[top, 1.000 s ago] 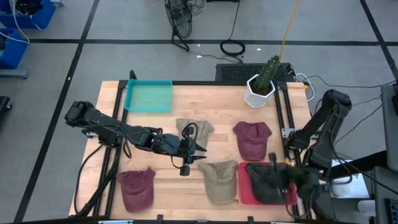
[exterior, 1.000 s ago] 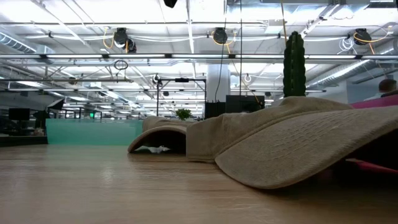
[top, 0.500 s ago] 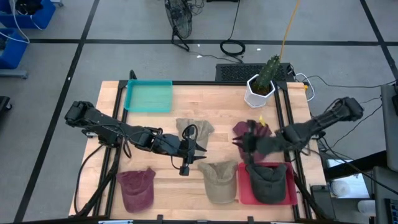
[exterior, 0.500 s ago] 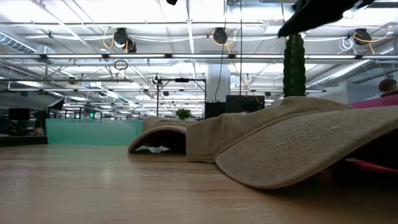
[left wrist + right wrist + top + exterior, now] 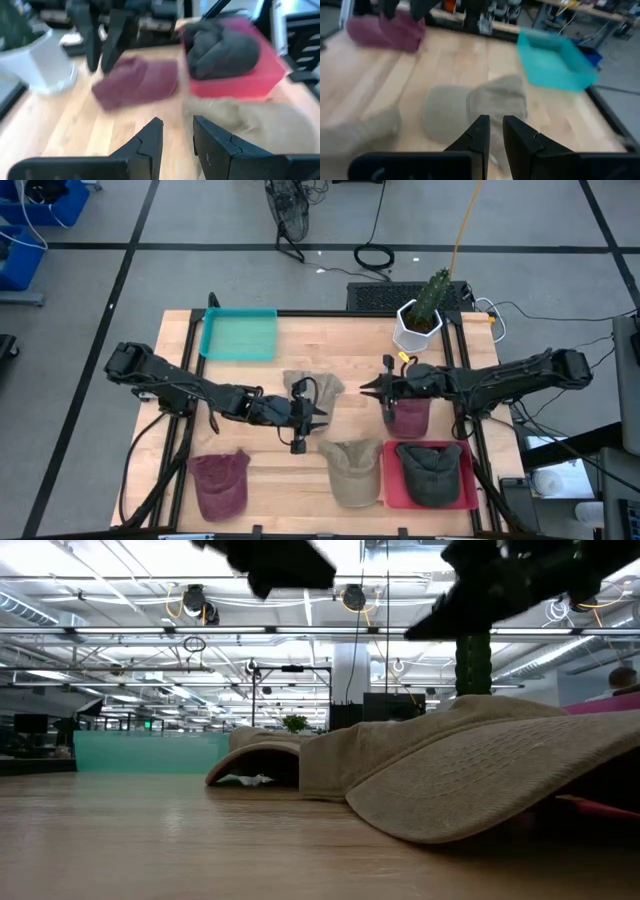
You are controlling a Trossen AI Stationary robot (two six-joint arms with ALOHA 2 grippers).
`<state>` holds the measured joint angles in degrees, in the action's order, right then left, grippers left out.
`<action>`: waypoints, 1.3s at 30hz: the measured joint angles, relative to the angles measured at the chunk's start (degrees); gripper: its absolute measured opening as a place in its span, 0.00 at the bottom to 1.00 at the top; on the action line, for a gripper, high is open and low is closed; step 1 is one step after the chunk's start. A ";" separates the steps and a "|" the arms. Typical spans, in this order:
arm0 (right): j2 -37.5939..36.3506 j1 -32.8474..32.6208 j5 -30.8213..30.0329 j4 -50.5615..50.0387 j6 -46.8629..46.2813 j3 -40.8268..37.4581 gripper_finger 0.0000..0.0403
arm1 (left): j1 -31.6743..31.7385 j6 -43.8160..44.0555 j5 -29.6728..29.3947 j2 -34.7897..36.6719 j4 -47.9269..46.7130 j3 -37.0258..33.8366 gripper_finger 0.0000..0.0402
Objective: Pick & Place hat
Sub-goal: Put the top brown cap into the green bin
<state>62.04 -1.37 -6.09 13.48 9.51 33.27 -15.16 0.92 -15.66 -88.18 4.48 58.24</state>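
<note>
**A:** What is shown from above?

**B:** Five hats are laid on the table [image 5: 340, 340]: a tan hat [image 5: 313, 387] near the middle, a maroon hat [image 5: 408, 408] to its right, a khaki hat [image 5: 352, 470] at the front, a second maroon hat [image 5: 220, 483] at front left, and a dark hat [image 5: 430, 472] already resting in the red tray [image 5: 392, 485]. A teal tray [image 5: 240, 335] is seen empty at the back left. The right gripper [image 5: 372, 388] is held well above the left edge of the maroon hat; the left gripper [image 5: 314, 412] hovers beside the tan hat.

**A:** And from table height?

**B:** The khaki hat [image 5: 470, 765] is seen slumped, its brim sagging. Soft, light, limp cloth is judged; the crown would best be pinched, or the stiffer brim.

**A:** The left wrist view?

**B:** Its fingers [image 5: 150, 140] are parted only narrowly, with nothing between them.

**A:** The right wrist view?

**B:** Its fingers [image 5: 480, 132] are likewise set nearly together and empty, pointed toward the tan hat [image 5: 475, 107].

**A:** Any writing?

**B:** No brand or label can be read in any view.
</note>
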 joint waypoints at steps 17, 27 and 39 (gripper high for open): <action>3.95 17.52 24.40 0.30 -1.77 -0.61 0.00 | 13.48 11.48 9.64 -0.04 -14.56 -5.69 0.28; 6.79 17.49 24.36 0.12 -0.43 -0.61 0.01 | 14.79 7.18 8.38 -0.04 -9.31 -5.69 0.34; 6.80 17.41 24.31 -0.05 -1.27 -0.61 0.01 | 15.88 8.96 8.35 -7.90 -7.88 -5.69 0.66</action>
<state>68.84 16.03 18.22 13.43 8.24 32.67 0.72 9.88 -7.31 -96.08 -3.41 52.56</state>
